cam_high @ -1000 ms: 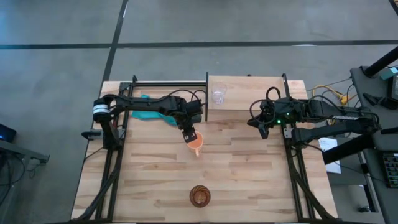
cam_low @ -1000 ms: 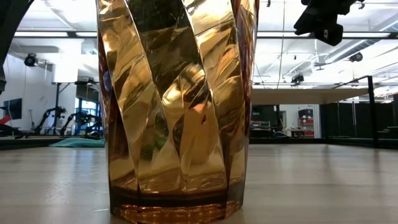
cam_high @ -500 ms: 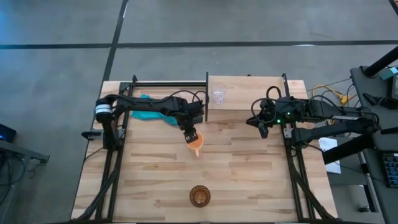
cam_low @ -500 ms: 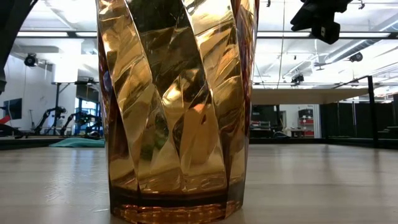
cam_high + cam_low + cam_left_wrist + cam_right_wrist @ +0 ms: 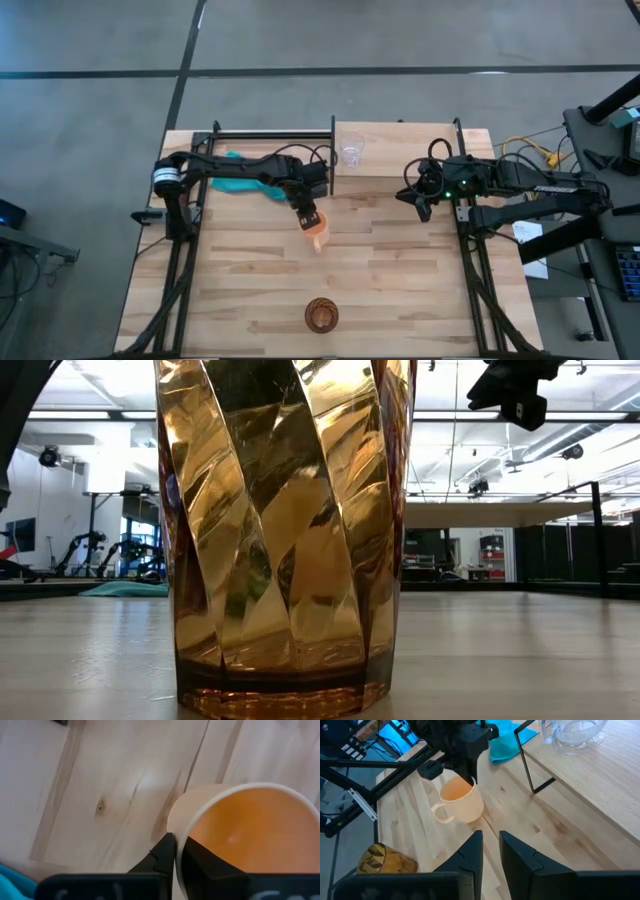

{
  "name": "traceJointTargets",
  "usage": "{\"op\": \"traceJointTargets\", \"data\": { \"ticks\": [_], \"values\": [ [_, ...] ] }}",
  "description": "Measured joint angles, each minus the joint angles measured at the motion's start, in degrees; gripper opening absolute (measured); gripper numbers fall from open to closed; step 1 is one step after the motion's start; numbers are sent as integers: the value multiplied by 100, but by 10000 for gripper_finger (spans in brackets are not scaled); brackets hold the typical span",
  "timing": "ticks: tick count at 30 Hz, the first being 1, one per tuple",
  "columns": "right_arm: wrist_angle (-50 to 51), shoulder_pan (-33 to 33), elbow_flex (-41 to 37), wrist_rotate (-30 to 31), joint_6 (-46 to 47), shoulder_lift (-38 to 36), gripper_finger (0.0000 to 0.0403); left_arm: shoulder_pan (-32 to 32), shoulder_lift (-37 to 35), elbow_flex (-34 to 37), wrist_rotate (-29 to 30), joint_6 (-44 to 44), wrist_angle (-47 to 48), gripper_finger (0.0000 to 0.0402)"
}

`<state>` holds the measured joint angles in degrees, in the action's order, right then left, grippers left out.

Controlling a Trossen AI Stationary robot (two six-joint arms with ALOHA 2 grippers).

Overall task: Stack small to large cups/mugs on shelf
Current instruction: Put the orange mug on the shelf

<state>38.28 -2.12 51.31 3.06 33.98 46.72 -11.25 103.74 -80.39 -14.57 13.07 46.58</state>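
Mug [image 5: 318, 231] sits mid-surface from above, my left fingers [image 5: 309, 217] pinching its rim; glass [image 5: 351, 153] on shelf [image 5: 400, 150], brown cup [image 5: 321, 316] near the front edge. Left wrist: rim [image 5: 179, 851] clamped between fingers. Right wrist: my right fingers [image 5: 490, 851] hover slightly parted.

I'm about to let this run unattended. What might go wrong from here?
1. The left gripper pinches only the thin rim of the orange mug, one jaw inside and one outside. The mug may tilt or slip when lifted.
2. The glass cup stands near the shelf's left edge, on the mug's side. A low approach might knock it.
3. The right gripper waits just in front of the shelf, close to that path.
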Motion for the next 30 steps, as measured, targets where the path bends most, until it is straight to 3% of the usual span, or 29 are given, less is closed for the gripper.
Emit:
{"op": "traceJointTargets", "data": {
  "ticks": [7, 19, 30],
  "values": [
    [2, 57, 0, -9, 224, 34, 59, 0, -83, -553, -88, 583, 118, 10],
    [-7, 114, 0, -36, -55, 285, 59, 4, -94, -2268, 124, 660, 206, 10],
    [-797, 114, 2, -325, -214, 540, 59, 38, -92, -2522, 687, 2206, 254, 2]
  ]
}}
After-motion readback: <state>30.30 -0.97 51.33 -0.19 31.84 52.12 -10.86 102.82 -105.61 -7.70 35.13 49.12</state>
